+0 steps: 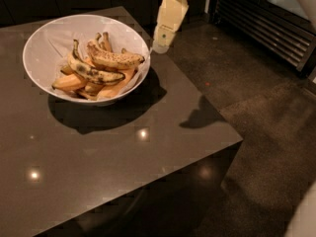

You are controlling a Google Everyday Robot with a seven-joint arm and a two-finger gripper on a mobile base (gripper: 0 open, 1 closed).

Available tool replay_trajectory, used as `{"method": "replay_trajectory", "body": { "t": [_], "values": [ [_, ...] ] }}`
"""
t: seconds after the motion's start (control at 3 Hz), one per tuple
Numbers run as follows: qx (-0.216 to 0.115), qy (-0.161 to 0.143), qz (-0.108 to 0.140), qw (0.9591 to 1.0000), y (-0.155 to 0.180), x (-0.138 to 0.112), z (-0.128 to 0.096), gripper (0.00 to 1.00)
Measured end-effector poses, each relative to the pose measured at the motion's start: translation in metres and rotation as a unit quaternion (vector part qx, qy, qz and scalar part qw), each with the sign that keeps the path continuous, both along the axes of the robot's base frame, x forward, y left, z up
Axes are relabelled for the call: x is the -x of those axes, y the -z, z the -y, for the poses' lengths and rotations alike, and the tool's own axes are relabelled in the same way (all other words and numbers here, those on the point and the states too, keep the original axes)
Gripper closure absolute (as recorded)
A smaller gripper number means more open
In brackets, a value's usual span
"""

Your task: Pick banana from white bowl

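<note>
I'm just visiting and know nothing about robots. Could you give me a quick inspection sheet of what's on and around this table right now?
Surface: dark glossy table with small light reflections.
Job's things: speckled banana lying on top of the pile in the white bowl.
Clutter: a black-streaked banana and smooth orange-yellow bananas in the same bowl.
Grippers: the end effector hangs just beyond the bowl's right rim, near the table's edge, not touching the bananas.
Cables: nothing seen.
Surroundings: dark floor; slatted grille at the upper right.
</note>
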State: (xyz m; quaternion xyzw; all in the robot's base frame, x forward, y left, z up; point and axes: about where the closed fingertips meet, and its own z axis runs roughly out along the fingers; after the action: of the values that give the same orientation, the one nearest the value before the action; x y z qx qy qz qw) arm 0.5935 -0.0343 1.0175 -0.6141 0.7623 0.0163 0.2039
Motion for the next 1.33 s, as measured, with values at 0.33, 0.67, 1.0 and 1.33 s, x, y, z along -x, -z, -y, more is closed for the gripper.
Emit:
{"method": "replay_trajectory", "body": {
  "t": [0.33, 0.67, 1.0, 1.33],
  "values": [
    [-0.02, 0.006, -0.02, 0.9996, 0.005, -0.011, -0.028, 0.0],
    [-0.034, 0.008, -0.037, 0.9987, 0.011, -0.018, -0.052, 0.0],
    [-0.04, 0.012, -0.056, 0.9976, 0.019, -0.02, -0.073, 0.0],
    [-0.055, 0.012, -0.071, 0.9959, 0.026, -0.014, -0.09, 0.0]
  ]
}}
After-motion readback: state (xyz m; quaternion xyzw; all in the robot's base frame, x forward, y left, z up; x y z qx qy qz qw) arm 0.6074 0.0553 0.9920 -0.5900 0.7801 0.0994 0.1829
